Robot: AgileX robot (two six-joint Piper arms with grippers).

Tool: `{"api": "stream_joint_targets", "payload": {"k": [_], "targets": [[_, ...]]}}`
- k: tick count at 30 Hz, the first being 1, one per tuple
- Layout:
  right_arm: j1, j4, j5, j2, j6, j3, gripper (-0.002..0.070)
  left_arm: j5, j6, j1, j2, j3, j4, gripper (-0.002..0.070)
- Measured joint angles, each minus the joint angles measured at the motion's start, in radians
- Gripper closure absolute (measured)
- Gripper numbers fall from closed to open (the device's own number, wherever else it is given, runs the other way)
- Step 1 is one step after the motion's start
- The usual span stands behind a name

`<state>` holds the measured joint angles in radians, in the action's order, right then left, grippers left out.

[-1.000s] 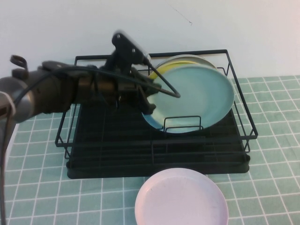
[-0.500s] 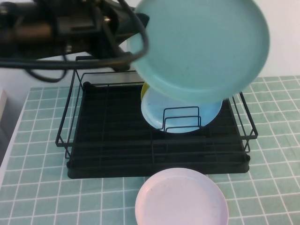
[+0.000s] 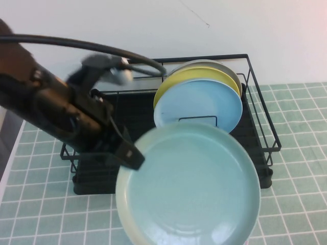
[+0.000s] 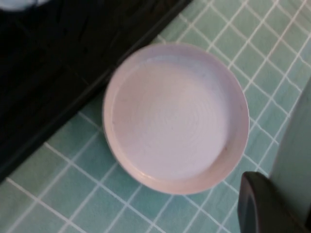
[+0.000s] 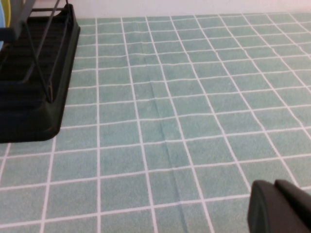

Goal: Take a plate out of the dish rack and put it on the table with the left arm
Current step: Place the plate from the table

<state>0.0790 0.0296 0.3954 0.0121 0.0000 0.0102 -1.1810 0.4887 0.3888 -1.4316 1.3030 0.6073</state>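
My left gripper (image 3: 131, 155) is shut on the left rim of the pale mint-green plate (image 3: 191, 189). It holds the plate tilted in the air in front of the black dish rack (image 3: 261, 99), above the tiled table (image 3: 299, 204). In the left wrist view one black finger (image 4: 260, 206) and the plate's edge (image 4: 296, 155) show beside a pale pink plate (image 4: 170, 116) lying on the tiles below. My right gripper (image 5: 274, 189) is low over bare tiles to the right of the rack (image 5: 34, 87), fingers together and empty. It is out of the high view.
A sky-blue plate (image 3: 199, 104), a yellow plate (image 3: 176, 81) and a grey plate (image 3: 204, 64) stand upright in the rack's right half. The pink plate on the table is hidden under the held plate in the high view. Tiles show to the right of the rack.
The left arm has carried the mint-green plate from high above the rack down and forward, to in front of the rack over the pink plate.
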Motion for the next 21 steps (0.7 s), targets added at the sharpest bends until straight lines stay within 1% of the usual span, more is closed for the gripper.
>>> {"api": "stream_joint_targets", "payload": {"k": [4, 10, 17, 19, 21], "targets": [[0.000, 0.000, 0.000, 0.000, 0.000, 0.000, 0.0678, 0.014, -0.012, 0.000, -0.089, -0.034, 0.014, 0.0651], [0.000, 0.000, 0.000, 0.000, 0.000, 0.000, 0.0678, 0.130, -0.019, 0.000, -0.212, -0.092, 0.062, 0.0651], [0.000, 0.000, 0.000, 0.000, 0.000, 0.000, 0.0678, 0.199, -0.023, 0.000, -0.328, -0.099, 0.077, 0.0651], [0.000, 0.000, 0.000, 0.000, 0.000, 0.000, 0.0678, 0.217, -0.025, 0.000, -0.339, -0.099, 0.082, 0.0638], [0.000, 0.000, 0.000, 0.000, 0.000, 0.000, 0.0678, 0.226, -0.026, 0.000, -0.343, -0.099, 0.084, 0.0596]]}}
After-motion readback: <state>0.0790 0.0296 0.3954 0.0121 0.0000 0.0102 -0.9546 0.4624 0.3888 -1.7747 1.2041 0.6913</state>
